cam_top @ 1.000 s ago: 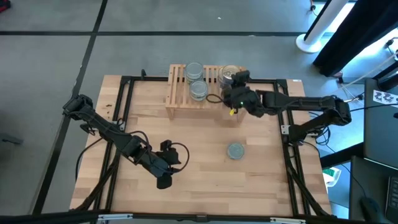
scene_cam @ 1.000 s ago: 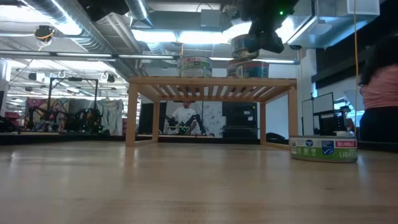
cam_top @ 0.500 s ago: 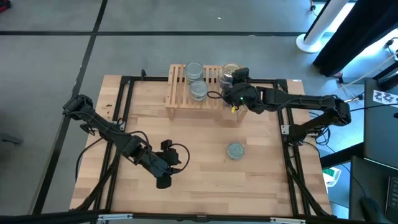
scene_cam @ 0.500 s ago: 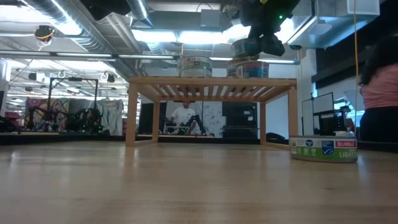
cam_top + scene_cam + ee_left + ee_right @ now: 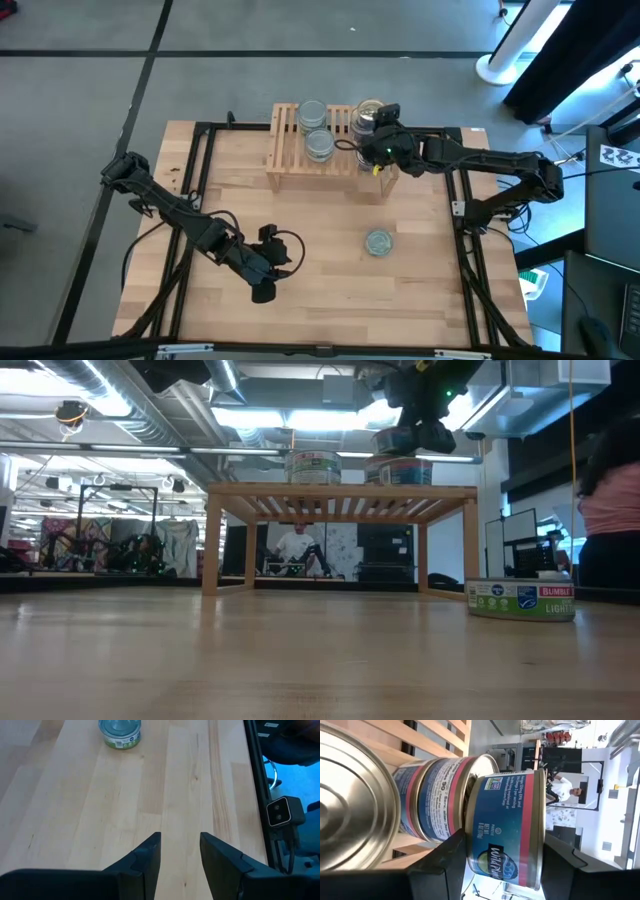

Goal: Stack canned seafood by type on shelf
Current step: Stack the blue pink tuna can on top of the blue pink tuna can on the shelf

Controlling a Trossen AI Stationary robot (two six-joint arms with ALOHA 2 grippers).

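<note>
Right gripper (image 5: 502,851) above the right end of the low light-wood slatted shelf (image 5: 290,160), its jaws pinching a small round metal tin with a blue-and-red label (image 5: 506,827). The label reads "Wild Pla…" in part, with "NET WT" in small print; the rest is too small to read. This tin hangs over a stack of like blue-and-red tins (image 5: 432,795) that stands on the shelf top; in the low view a narrow gap seems to separate them, though contact cannot be ruled out. Two silver-grey-topped tins (image 5: 316,130) stand on the slats at the shelf's middle, touching or just beside each other.

One more low round tin with a green-and-white label (image 5: 520,600) sits alone on the pale wooden worktop (image 5: 320,290), well apart from the shelf; its label shows "BUMBLE" and "LIGHT".

Left gripper (image 5: 180,855) hangs over the near left part of the worktop, jaws spread and empty.

A person (image 5: 296,548) sits in the room beyond the shelf.
</note>
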